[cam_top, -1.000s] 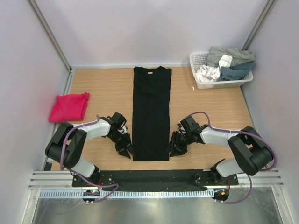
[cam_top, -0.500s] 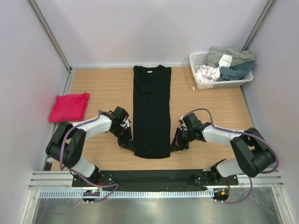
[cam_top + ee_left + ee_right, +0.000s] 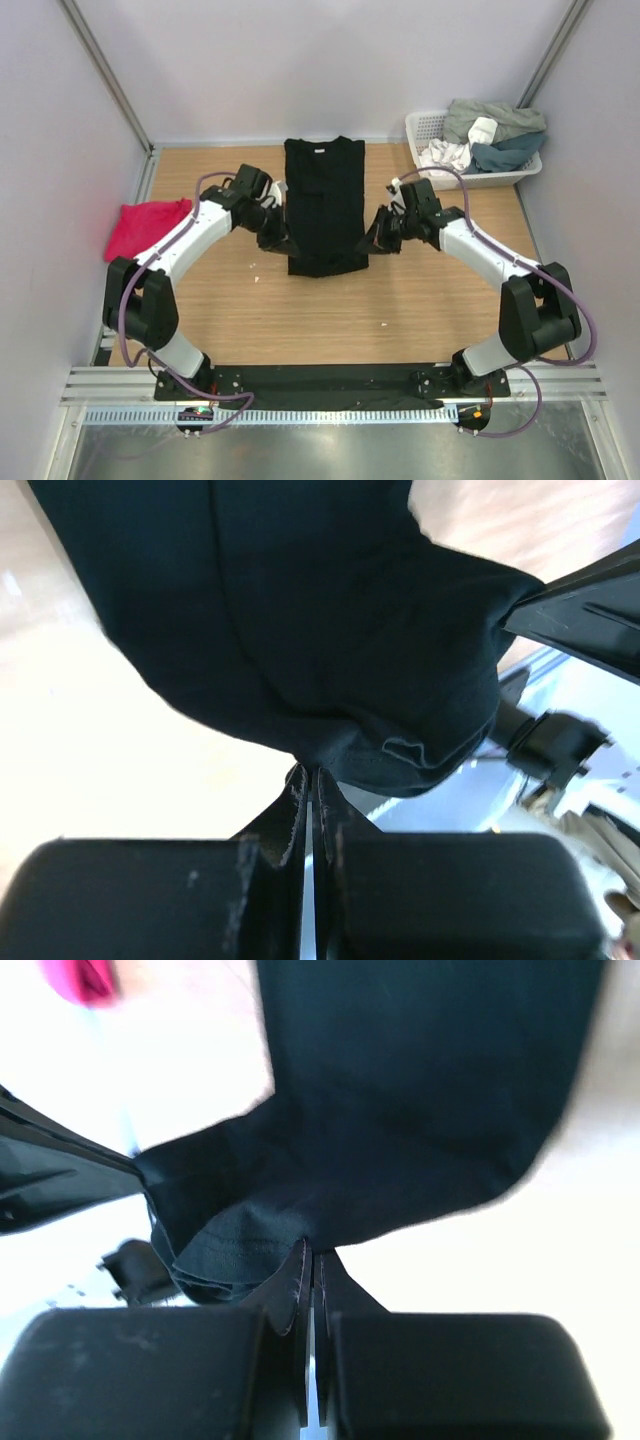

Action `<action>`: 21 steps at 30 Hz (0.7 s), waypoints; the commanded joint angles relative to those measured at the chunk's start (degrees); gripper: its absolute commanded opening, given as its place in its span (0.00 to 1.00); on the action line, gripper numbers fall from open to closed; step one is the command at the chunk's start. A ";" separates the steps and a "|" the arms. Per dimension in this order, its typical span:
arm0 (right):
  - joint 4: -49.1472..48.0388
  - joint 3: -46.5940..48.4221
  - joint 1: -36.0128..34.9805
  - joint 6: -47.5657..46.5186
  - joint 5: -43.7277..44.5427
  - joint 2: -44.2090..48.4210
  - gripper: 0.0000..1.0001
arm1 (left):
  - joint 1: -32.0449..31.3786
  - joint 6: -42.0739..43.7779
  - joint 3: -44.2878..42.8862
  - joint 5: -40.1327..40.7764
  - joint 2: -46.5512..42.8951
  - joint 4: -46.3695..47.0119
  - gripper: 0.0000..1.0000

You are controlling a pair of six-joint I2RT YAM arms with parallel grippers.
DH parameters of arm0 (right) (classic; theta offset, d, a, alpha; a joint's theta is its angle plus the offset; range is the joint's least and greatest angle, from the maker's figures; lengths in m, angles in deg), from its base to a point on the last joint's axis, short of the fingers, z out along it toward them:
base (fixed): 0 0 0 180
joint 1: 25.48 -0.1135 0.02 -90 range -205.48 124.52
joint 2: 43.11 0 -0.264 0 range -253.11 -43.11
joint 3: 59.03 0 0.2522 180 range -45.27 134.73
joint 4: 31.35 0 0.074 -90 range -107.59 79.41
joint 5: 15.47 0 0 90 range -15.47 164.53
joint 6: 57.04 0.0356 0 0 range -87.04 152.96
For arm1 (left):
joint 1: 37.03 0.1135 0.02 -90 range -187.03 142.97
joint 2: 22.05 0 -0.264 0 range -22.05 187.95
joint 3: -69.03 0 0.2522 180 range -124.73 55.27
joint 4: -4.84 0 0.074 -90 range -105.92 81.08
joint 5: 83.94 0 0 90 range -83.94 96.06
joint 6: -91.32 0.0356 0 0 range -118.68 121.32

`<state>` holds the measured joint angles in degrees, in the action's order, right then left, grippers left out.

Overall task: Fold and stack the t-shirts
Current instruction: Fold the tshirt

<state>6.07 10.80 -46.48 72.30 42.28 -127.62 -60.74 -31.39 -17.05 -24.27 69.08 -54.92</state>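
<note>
The black t-shirt (image 3: 323, 205) lies lengthwise at the table's middle back, its near end lifted and doubled toward the collar. My left gripper (image 3: 279, 240) is shut on the shirt's bottom-left corner, my right gripper (image 3: 374, 240) shut on the bottom-right corner. In the left wrist view black cloth (image 3: 300, 640) hangs from the pinched fingertips (image 3: 296, 785); the right wrist view shows the hem (image 3: 400, 1130) clamped the same way. A pink t-shirt (image 3: 148, 228) lies folded at the left edge, and a bit of that pink t-shirt (image 3: 80, 982) also shows in the right wrist view.
A white latticed basket (image 3: 440, 172) full of crumpled clothes stands at the back right corner. Grey walls close in the wooden table (image 3: 330, 320) on the left, back and right. The arms' bases sit on the black rail (image 3: 320, 380) at the near edge.
Both grippers closed on the black shirt's bottom corners and carried them away from the bases toward the collar, so the shirt now looks much shorter. The pink shirt has not moved.
</note>
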 commanded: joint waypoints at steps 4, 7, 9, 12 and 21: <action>0.43 15.02 4.03 -3.12 0.61 -8.63 0.01 | 4.62 3.61 -12.30 0.18 5.98 -1.38 0.00; -1.41 19.42 6.22 -2.95 0.52 -13.73 0.02 | 7.52 4.23 -16.09 -0.70 10.81 -0.50 0.00; -2.30 22.22 7.19 -2.77 0.78 -16.46 0.01 | 9.10 4.58 -19.96 -1.57 15.20 0.12 0.00; -4.58 25.47 8.51 -2.51 0.70 -21.65 0.02 | 10.25 5.72 -26.02 -2.63 22.21 0.38 0.00; -9.42 34.26 9.22 -1.89 -0.09 -34.21 0.01 | 10.61 3.18 -38.95 -4.65 36.13 3.89 0.00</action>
<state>0.60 40.24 -37.34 70.33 42.50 -160.43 -50.07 -27.79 -52.30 -26.43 104.54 -53.26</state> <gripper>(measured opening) 0.034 0.005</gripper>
